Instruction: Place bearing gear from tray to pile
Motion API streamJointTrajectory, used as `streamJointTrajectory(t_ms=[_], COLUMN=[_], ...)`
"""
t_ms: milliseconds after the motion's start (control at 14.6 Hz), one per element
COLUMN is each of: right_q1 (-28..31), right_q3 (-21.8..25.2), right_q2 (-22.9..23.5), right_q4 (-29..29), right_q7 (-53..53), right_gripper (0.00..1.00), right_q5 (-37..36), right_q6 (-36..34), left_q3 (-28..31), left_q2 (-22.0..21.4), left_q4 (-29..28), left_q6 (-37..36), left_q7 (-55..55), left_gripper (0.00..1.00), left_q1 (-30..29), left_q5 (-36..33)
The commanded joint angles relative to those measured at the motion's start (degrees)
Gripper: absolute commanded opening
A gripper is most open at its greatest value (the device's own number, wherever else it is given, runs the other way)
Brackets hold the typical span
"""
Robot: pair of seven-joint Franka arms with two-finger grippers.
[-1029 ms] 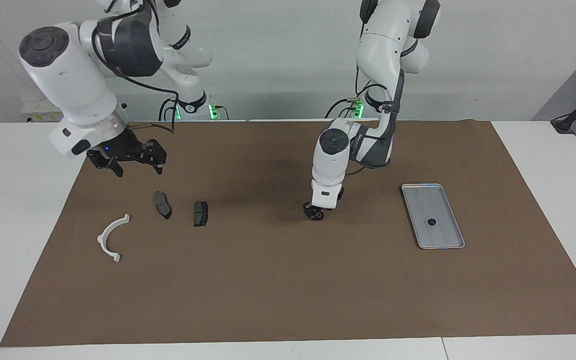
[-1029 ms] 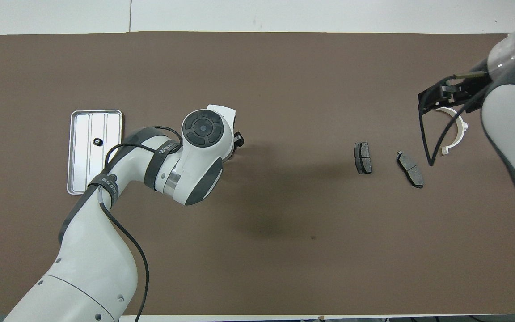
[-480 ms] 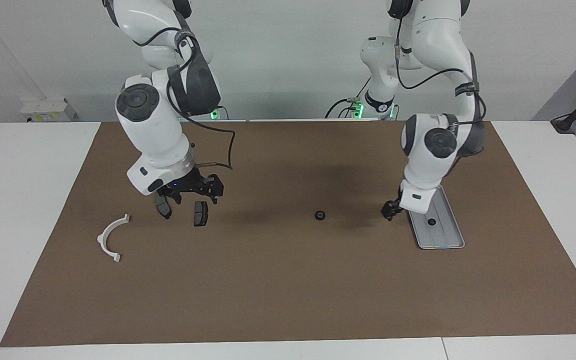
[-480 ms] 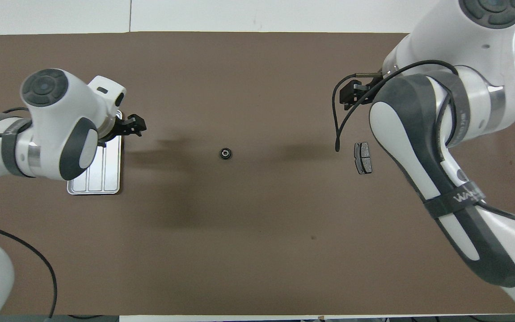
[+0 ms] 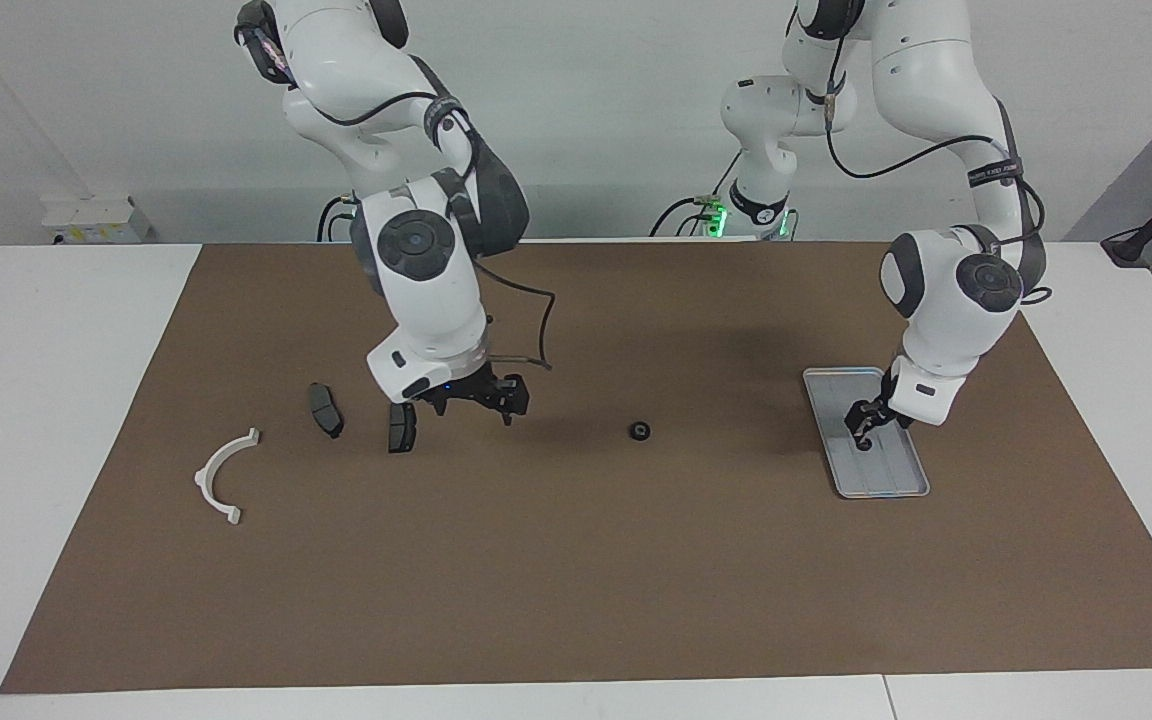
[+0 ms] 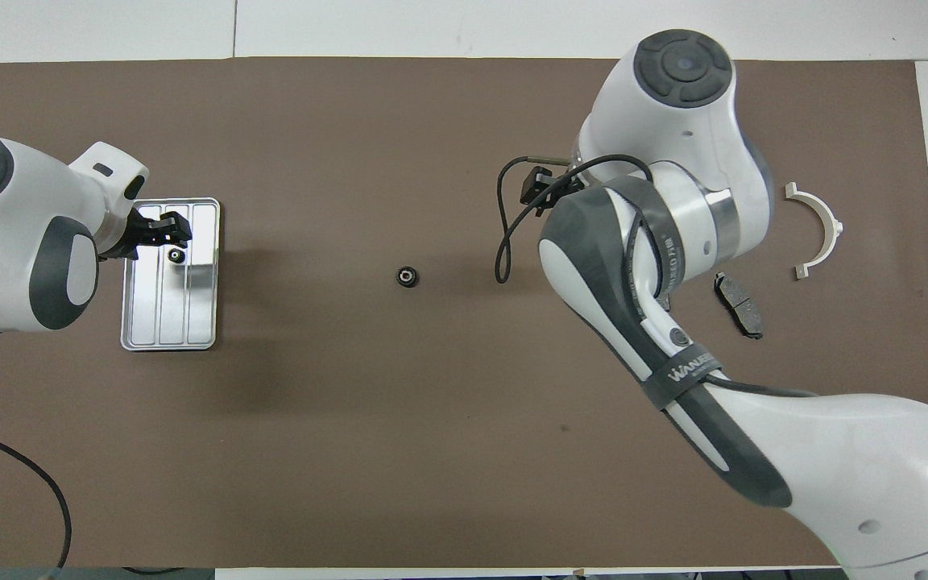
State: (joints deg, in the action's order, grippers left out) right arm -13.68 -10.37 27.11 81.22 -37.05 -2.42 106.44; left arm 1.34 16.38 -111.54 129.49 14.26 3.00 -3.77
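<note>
One small black bearing gear (image 5: 640, 431) lies on the brown mat at mid-table, also in the overhead view (image 6: 407, 276). A second gear (image 6: 175, 256) lies in the silver tray (image 5: 891, 482) (image 6: 190, 322). My left gripper (image 5: 863, 428) (image 6: 176, 231) is open just above that gear in the tray. My right gripper (image 5: 476, 403) (image 6: 539, 190) is open and empty, high over the mat between the pile and the loose gear. The pile is a white bracket (image 5: 221, 475) (image 6: 822, 229) and two dark brake pads (image 5: 326, 410) (image 5: 402, 428). In the overhead view one pad (image 6: 738, 304) shows.
The brown mat (image 5: 576, 580) covers most of the white table. The right arm's cable (image 6: 504, 242) hangs beside its wrist. The right arm's forearm covers the second pad in the overhead view.
The left gripper set the gear on the mat at mid-table, let go, and moved back over the tray. The right gripper moved from the pile's end toward the loose gear.
</note>
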Motion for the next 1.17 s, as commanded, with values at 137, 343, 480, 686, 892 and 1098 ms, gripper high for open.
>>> streamJointTrajectory(t_ms=[137, 343, 480, 686, 892, 1098], right_q1=[-7.14, -10.83, -13.20, -15.40, -16.64, -17.52], right_q3=[-0.09, -0.09, 0.17, 0.43, 0.43, 0.35], right_q2=[5.75, 9.18, 11.46, 14.45, 17.35, 19.11], right_q4=[-3.51, -6.07, -7.21, -11.16, -13.19, -13.28], right_q7=[-12.49, -19.09, -23.57, -27.45, -30.18, -30.18], right_gripper=[1.00, 1.00, 1.00, 1.00, 1.00, 1.00], right_q5=[-3.28, -5.57, -6.54, -7.07, -7.07, -7.07], right_q6=[4.38, 5.09, 7.10, 7.11, 7.99, 9.30], left_q3=[-0.47, -0.47, -0.47, -0.47, -0.47, -0.47], left_q2=[-0.03, -0.12, -0.03, -0.03, 0.06, 0.32], left_q4=[-4.30, -5.79, -6.67, -6.76, -6.76, -6.76], left_q6=[5.60, 7.00, 7.97, 8.23, 8.59, 9.55], left_q7=[-0.29, -0.46, -0.46, -0.46, -0.46, -0.46], left_gripper=[0.63, 0.56, 0.53, 0.50, 0.50, 0.50], left_q1=[-0.54, -0.89, -1.07, -1.07, -1.07, -1.07], left_q5=[-0.28, -0.28, -0.28, -0.28, -0.28, -0.28])
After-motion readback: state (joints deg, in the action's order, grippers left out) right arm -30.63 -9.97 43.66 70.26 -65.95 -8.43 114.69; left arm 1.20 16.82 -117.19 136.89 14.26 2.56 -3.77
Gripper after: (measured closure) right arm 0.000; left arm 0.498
